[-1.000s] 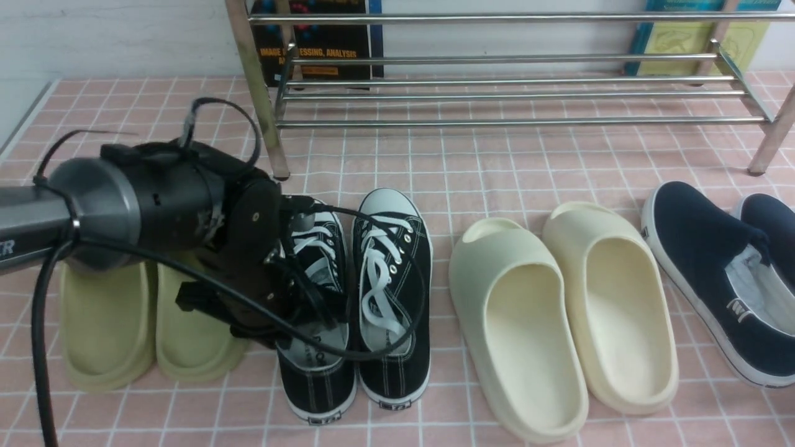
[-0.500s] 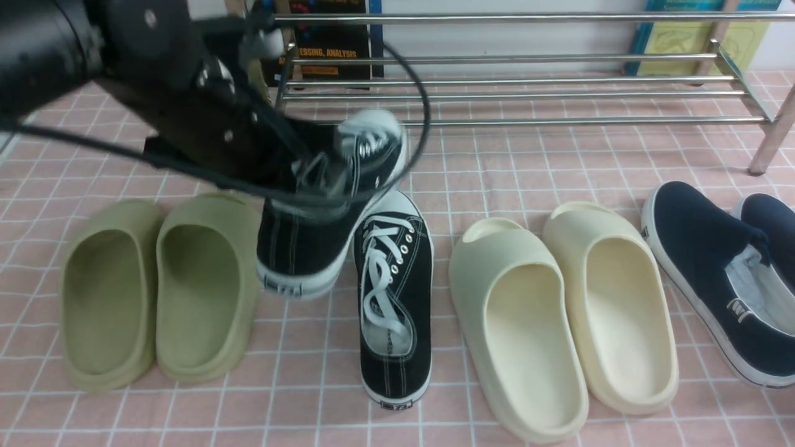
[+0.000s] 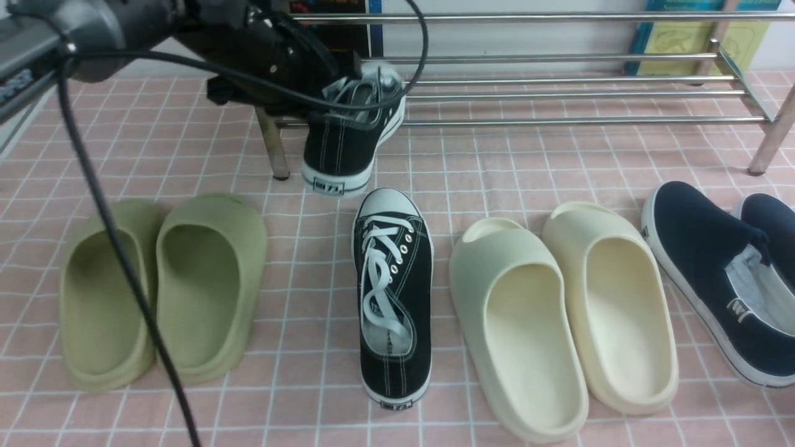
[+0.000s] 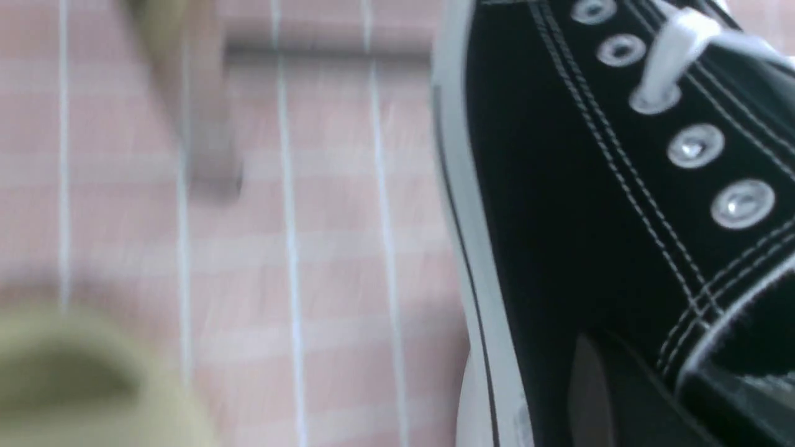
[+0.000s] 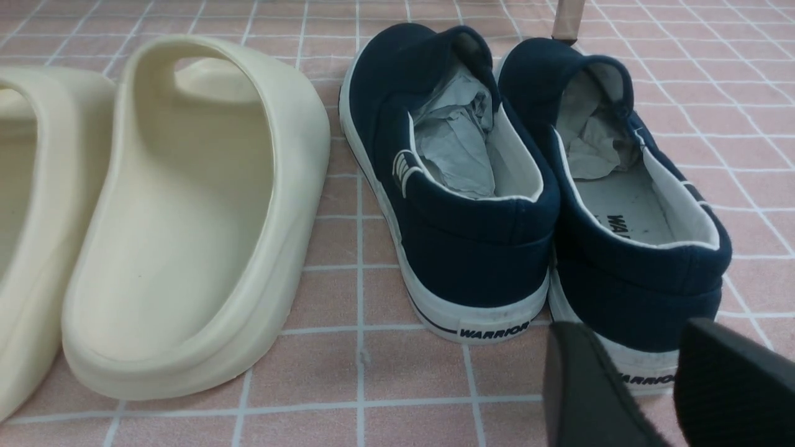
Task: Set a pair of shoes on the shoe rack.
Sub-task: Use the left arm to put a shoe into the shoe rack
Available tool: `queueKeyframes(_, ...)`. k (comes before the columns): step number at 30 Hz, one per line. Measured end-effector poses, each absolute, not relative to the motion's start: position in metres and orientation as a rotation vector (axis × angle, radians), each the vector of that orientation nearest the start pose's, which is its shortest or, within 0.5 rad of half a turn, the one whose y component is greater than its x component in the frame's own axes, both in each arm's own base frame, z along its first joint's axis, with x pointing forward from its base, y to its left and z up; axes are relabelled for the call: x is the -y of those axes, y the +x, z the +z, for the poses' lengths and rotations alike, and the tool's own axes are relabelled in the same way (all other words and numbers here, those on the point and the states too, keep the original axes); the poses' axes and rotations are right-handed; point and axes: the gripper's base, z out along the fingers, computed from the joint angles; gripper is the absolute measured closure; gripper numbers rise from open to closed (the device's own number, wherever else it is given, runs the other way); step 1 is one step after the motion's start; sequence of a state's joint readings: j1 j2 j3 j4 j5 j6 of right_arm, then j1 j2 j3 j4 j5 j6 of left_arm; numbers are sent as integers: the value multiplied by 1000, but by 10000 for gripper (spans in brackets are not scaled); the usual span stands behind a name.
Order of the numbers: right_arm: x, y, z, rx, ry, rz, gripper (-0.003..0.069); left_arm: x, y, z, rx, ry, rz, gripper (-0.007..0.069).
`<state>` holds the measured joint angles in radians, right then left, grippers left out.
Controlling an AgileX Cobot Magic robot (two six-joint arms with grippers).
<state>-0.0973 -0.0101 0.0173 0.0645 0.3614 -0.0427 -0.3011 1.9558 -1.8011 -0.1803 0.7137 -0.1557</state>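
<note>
One black canvas white-laced sneaker hangs clamped in the left end effector at the steel-rod shoe rack's left end; the right end effector gapes empty.

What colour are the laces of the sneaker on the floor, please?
White laces; front view shows them best.

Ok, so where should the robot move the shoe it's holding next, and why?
Probably carry the sneaker a bit farther back over the rack and lower it flat. The left gripper holds it with the toe over the rods, but the heel hangs out in front.
</note>
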Motion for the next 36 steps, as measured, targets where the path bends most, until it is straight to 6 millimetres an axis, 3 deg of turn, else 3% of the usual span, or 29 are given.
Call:
queueKeyframes(7,3,53,175,-1849,90,-34,419,153,468,295,-2250,30,-423,601)
queueKeyframes(12,3,53,175,-1849,90,-34,419,157,489,263,-2188,48,-376,594)
queueKeyframes(19,3,53,175,-1849,90,-34,419,159,496,265,-2079,72,-360,568)
queueKeyframes(23,3,53,175,-1849,90,-34,419,159,496,265,-2077,90,-342,503)
queueKeyframes(29,3,53,175,-1849,90,-34,419,156,489,268,-2162,115,-304,317)
queueKeyframes(32,3,53,175,-1849,90,-34,419,152,479,280,-2225,119,-288,246)
queueKeyframes(34,3,53,175,-1849,90,-34,419,146,460,307,-2277,129,-270,198)
queueKeyframes(36,3,53,175,-1849,90,-34,419,142,452,316,-2307,149,-247,190)
